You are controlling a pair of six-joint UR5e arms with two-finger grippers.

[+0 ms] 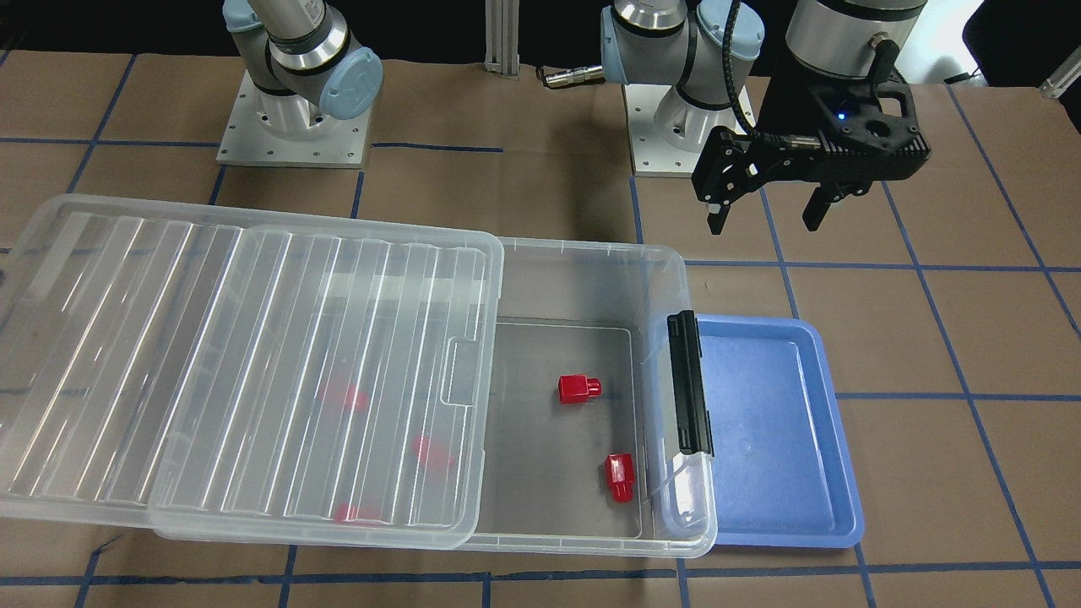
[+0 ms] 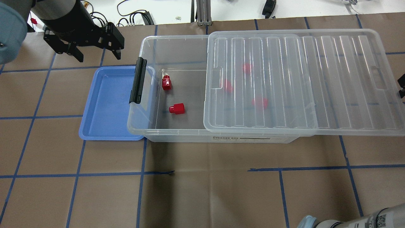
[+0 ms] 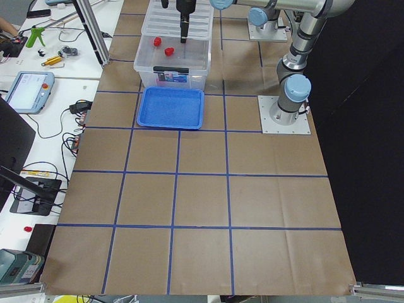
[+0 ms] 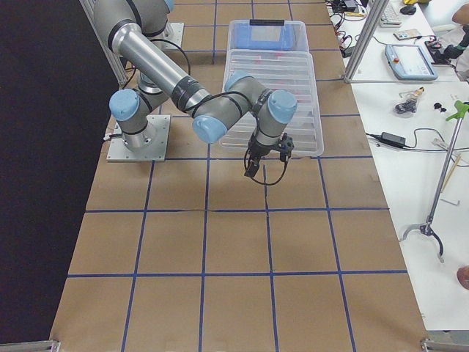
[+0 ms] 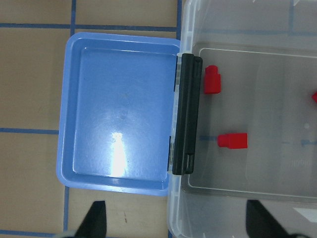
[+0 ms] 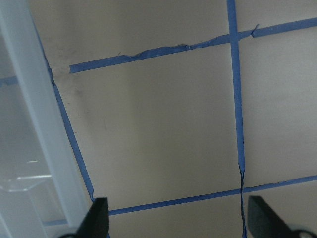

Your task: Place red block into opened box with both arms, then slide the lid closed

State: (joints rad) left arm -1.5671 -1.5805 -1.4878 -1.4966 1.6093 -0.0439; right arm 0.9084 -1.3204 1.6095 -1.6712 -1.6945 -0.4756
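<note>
The clear box (image 2: 174, 38) lies along the table with its black latch bar (image 2: 138, 80) toward my left. The ribbed lid (image 2: 300, 82) is slid partway off and overhangs the box's end on my right. Two red blocks (image 2: 166, 83) (image 2: 177, 108) lie on the uncovered floor; three more show blurred under the lid (image 2: 247, 67). My left gripper (image 2: 99, 58) hangs open and empty above the table, beyond the blue tray's far side. My right gripper (image 6: 178, 223) hovers open over bare paper just past the lid's overhanging end (image 6: 29, 99).
An empty blue tray (image 2: 109, 104) sits against the box's latch end. Both arm bases (image 1: 291, 127) (image 1: 676, 127) stand on the table behind the box. Brown paper with blue tape lines covers the table. Side benches hold cables and tools (image 3: 28, 88).
</note>
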